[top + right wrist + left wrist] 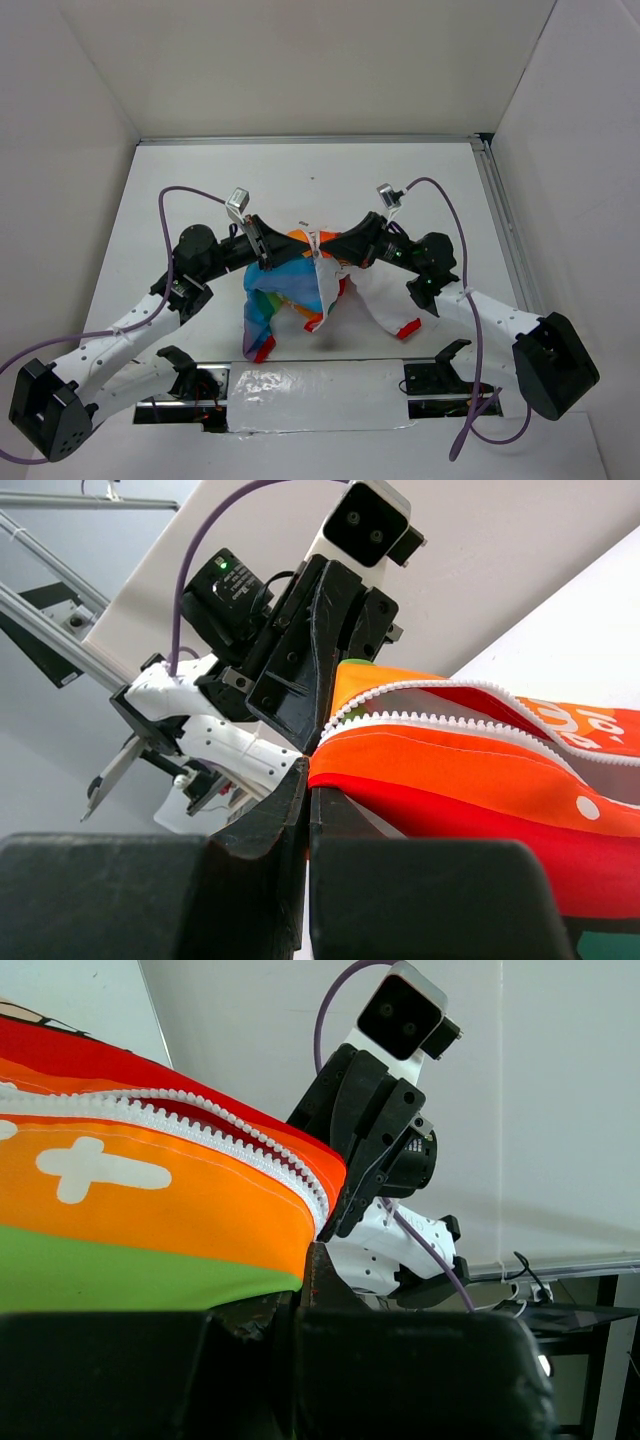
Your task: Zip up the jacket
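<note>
The top external camera looks down from above and behind the near edge of the counter [190,180], facing the far edge, from far enough to hold both far corners. Each wrist camera sits high and very close behind its own fingers, looking almost level: the one behind the left end effector [303,1280] faces right, the one behind the right end effector [307,790] faces left. Both share the same stretch of zipper [120,1108] on the jacket [150,1210], and each sees the opposite end effector.

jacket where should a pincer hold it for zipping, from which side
Likely the corner of the jacket where the white zipper teeth end, pinched from the outer side: the fabric there is a thin flat edge. The left pincer and right pincer each clamp such a corner.
</note>
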